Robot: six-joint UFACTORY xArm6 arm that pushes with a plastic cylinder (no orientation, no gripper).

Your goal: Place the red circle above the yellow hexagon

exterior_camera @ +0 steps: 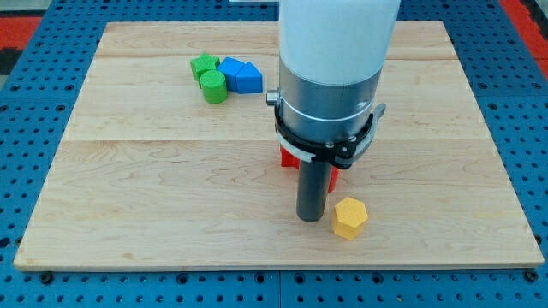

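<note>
Nearest, at the view's bottom, a blue pegboard base point(257, 291) dotted with holes runs under and around the counter point(154, 197), a pale wooden board of joined planks whose front edge lies just above that strip. At the view's top corners, patches of red point(522, 13) show beyond the blue; the rest of the room is out of frame.

Closest on the wood is the yellow hexagon point(349, 217), toward the view's bottom, right of centre. My tip point(310, 219) stands just beside it on the view's left, the rod upright; a thin gap seems to part them, though I cannot be sure they are not touching. No pincer ends this arm, only the plain dark rod, so it has nothing to spread or close and holds nothing.

Just behind the rod, red pieces point(291, 157) peek out on both sides of it, above the hexagon and slightly to the view's left. The arm hides most of them, so I cannot make out the shape, nor whether it is one block or two.

Above those rises the arm's grey collar with its black ring, then the white body point(338, 34).

Farthest, near the view's top left, a cluster sits well apart from the tip: a green cylinder point(213, 86), a second green block point(202, 64) touching it behind, and two blue blocks point(241, 74) pressed against them on the view's right.
</note>
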